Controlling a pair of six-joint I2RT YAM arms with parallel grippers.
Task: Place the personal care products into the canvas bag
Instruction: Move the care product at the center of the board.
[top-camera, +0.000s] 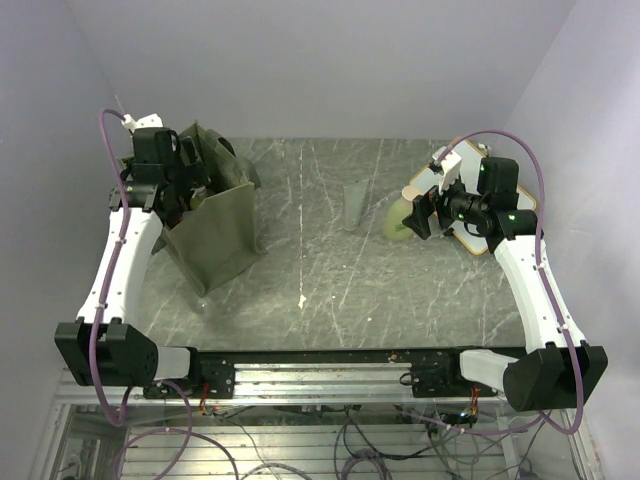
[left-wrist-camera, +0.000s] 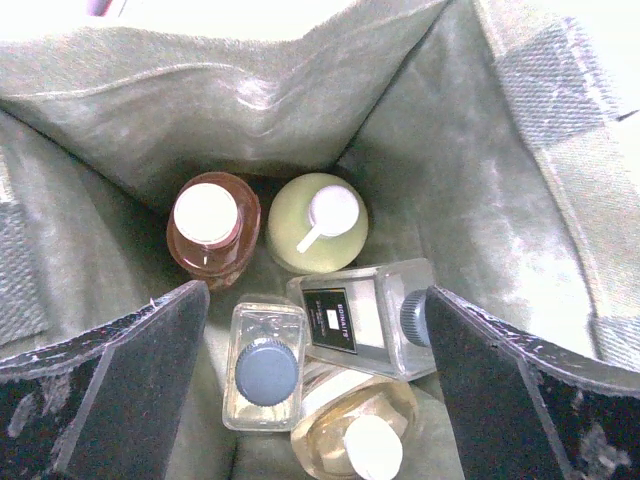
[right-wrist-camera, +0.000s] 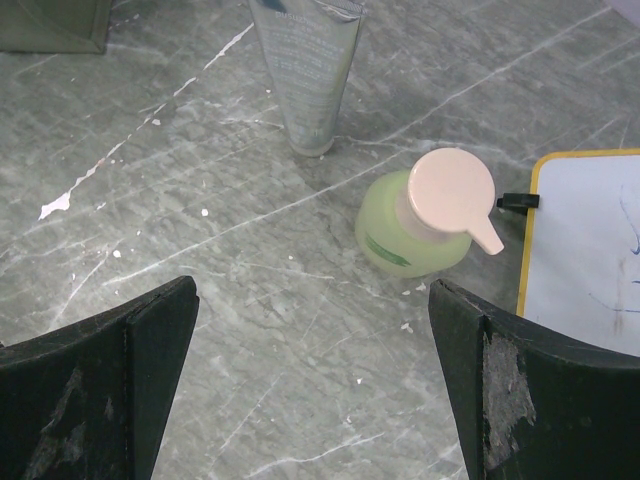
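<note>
The olive canvas bag (top-camera: 218, 238) stands upright at the left. My left gripper (top-camera: 192, 195) hangs open and empty over its mouth. In the left wrist view, between the open jaws (left-wrist-camera: 315, 300), the bag (left-wrist-camera: 455, 170) holds an orange bottle (left-wrist-camera: 213, 222), a yellow-green bottle (left-wrist-camera: 318, 222), a clear square bottle lying flat (left-wrist-camera: 365, 318), a second clear square bottle upright (left-wrist-camera: 266, 366) and a cream bottle (left-wrist-camera: 355, 430). On the table a yellow-green pump bottle (right-wrist-camera: 420, 225) and a translucent grey tube (right-wrist-camera: 305, 70) stand. My right gripper (right-wrist-camera: 312, 290) is open and empty just short of the pump bottle (top-camera: 398, 220).
A wood-framed whiteboard (right-wrist-camera: 590, 270) lies right of the pump bottle, under my right arm in the top view (top-camera: 470, 240). The tube (top-camera: 356, 205) stands left of the pump bottle. A bag corner (right-wrist-camera: 55, 25) shows far left in the right wrist view.
</note>
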